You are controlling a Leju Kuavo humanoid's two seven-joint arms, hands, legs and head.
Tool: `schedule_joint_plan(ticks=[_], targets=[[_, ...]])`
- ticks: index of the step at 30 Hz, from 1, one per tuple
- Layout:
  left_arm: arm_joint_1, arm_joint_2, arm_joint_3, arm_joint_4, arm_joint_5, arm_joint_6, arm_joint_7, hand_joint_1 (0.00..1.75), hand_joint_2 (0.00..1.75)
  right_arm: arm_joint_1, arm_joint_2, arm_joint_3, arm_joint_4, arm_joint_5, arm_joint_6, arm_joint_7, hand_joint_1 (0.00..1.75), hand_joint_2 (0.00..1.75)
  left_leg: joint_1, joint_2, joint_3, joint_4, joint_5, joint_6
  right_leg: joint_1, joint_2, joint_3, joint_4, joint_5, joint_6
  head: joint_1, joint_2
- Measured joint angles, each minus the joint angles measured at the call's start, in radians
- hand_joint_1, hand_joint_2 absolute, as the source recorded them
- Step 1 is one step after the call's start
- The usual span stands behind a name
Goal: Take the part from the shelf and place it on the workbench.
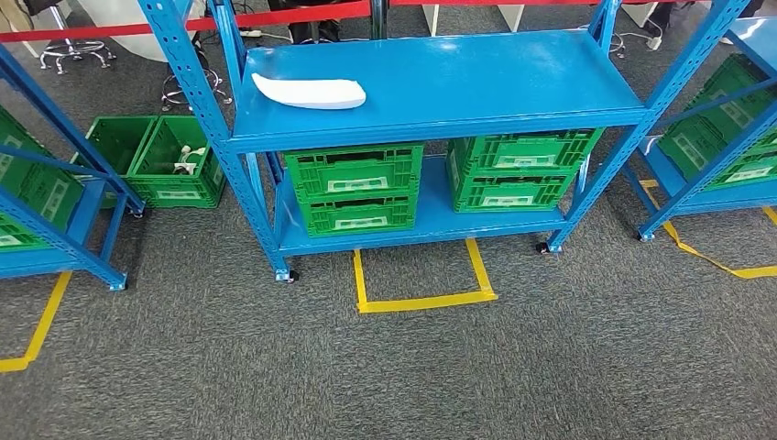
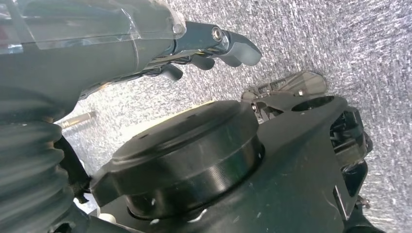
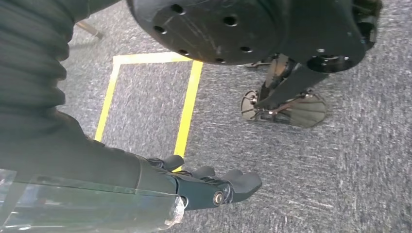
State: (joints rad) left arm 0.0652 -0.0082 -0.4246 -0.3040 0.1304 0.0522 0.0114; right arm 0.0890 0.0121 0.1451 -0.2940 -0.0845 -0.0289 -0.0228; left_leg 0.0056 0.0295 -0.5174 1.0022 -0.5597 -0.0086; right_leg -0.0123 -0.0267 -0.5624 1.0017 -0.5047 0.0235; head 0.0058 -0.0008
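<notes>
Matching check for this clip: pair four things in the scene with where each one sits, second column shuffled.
Things:
1. white part
2. stacked green crates
3. yellow tape square
4. red barrier tape

Places:
A. on the carpet in front of the blue shelf
B. stretched behind the shelf, along the top of the head view
C. on the shelf's top board, towards its left end
D. on the shelf's lower board

Pairs: 1-C, 2-D, 3-A, 4-B
</notes>
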Motion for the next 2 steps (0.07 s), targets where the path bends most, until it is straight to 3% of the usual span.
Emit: schedule_joint_plan(ticks=[2], targets=[[0.011,0.002,0.038,-0.007,-0.029,-0.01,-0.003,0.0,1.75,0.007,-0.002,-0.009,-0.007,0.019,0.005,0.004,0.0,1.75,0.0,0.0,0.0,0.0,0.0,0.0,0.0,0.0,0.0,0.0,0.0,0.0,0.0,0.0]])
